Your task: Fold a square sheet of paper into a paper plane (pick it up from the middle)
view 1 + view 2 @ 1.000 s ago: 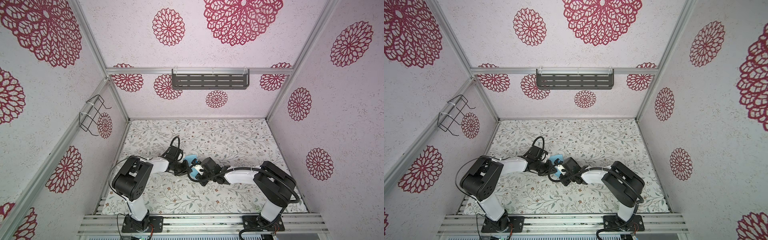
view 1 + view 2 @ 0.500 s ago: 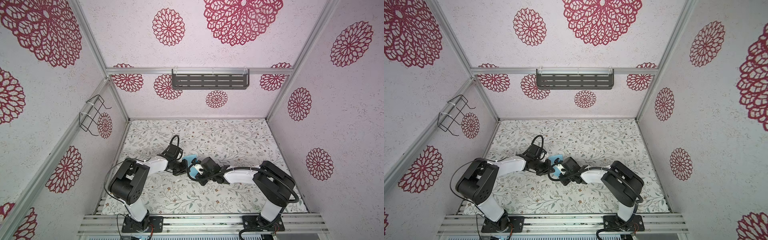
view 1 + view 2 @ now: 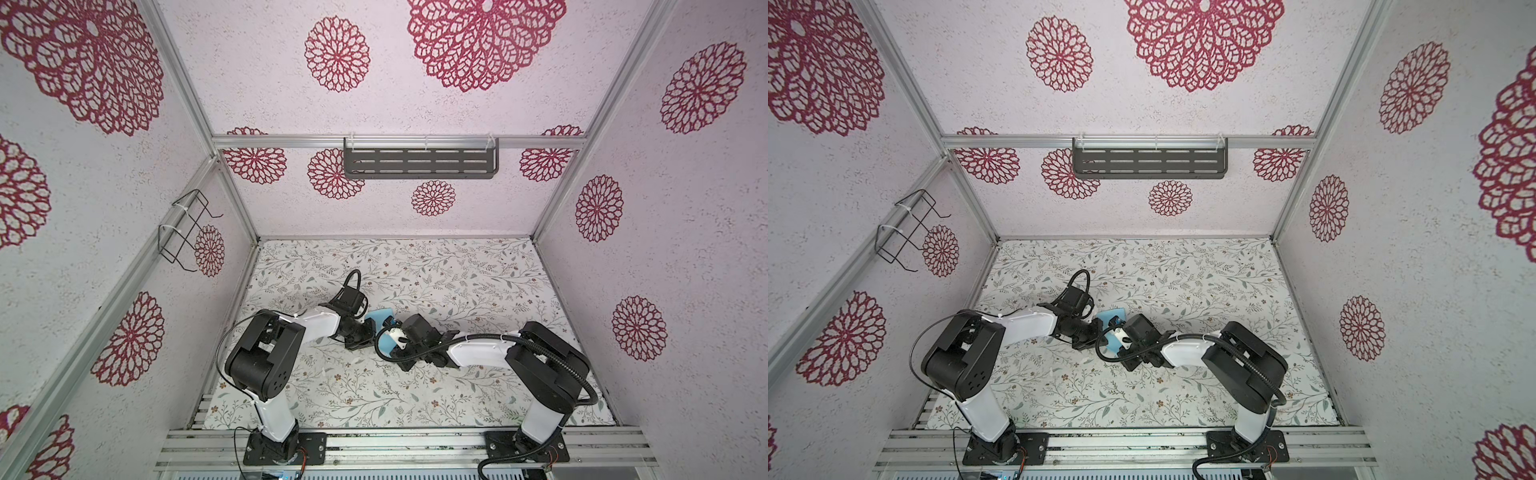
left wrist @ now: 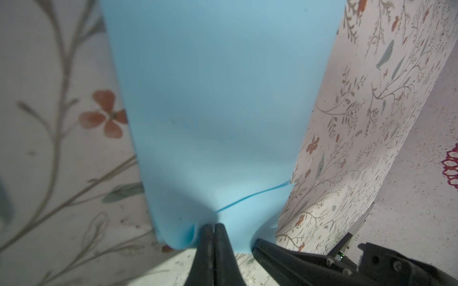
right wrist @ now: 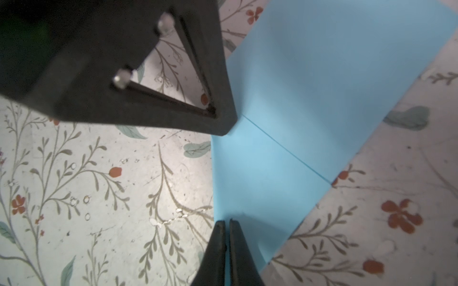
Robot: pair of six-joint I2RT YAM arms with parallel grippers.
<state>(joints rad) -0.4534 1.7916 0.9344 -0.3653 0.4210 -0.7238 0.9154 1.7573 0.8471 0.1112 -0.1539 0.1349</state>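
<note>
Now, left tool [image 4: 211, 227]: clenching an edge of the paper [image 4: 223, 99].
Right tool [image 5: 227, 224]: clenching another edge.
Paper: lying creased on the counter [image 5: 99, 198].

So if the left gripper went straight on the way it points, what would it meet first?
The paper: the left gripper has its jaws shut on the near edge, and the paper stretches straight ahead of them, so pushing on would likely just buckle it. What lies past it isn't shown.

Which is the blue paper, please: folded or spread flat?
Folded: in the right wrist view one layer's straight edge crosses the square sheet of paper, overlapping another layer.
</note>
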